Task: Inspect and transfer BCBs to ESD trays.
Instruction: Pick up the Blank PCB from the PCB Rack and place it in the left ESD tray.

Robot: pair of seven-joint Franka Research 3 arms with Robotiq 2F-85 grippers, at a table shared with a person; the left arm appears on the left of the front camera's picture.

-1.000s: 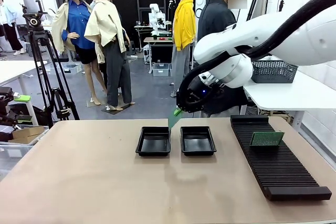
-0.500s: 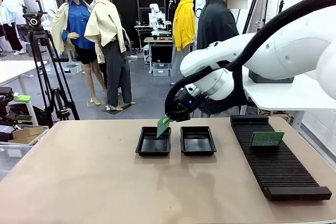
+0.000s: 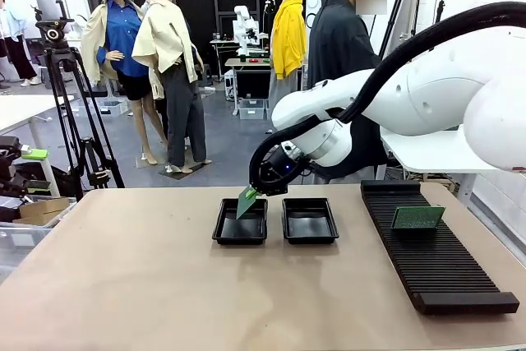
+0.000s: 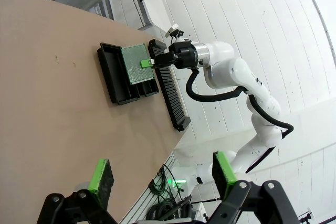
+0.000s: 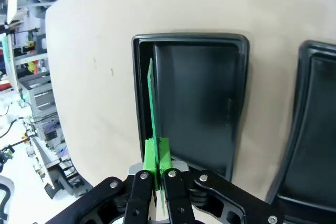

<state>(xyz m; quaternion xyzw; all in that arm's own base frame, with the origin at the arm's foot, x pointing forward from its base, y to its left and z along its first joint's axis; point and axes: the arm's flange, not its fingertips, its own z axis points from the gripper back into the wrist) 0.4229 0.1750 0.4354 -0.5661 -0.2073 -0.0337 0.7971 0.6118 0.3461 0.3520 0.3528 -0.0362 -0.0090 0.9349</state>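
My right gripper (image 3: 256,192) is shut on a green BCB (image 3: 246,201), held tilted on edge just above the left ESD tray (image 3: 238,233). The right wrist view shows this BCB (image 5: 152,98) edge-on between my gripper's (image 5: 156,156) pads, over the near-left side of that empty black tray (image 5: 199,103). The other ESD tray (image 3: 310,225) beside it is empty. A second BCB (image 3: 417,218) stands in the ribbed rack (image 3: 436,265). My left gripper (image 4: 161,174) hangs open high above the table, far from the trays (image 4: 114,77).
A person in a dark top (image 3: 341,39) stands behind the table's far edge. A camera tripod (image 3: 70,96) stands off the table's left. Bare tabletop (image 3: 148,285) lies in front of the trays.
My right arm has swung left and lowered, carrying the BCB from above the gap between the trays to just over the left tray. My left gripper has stayed open.
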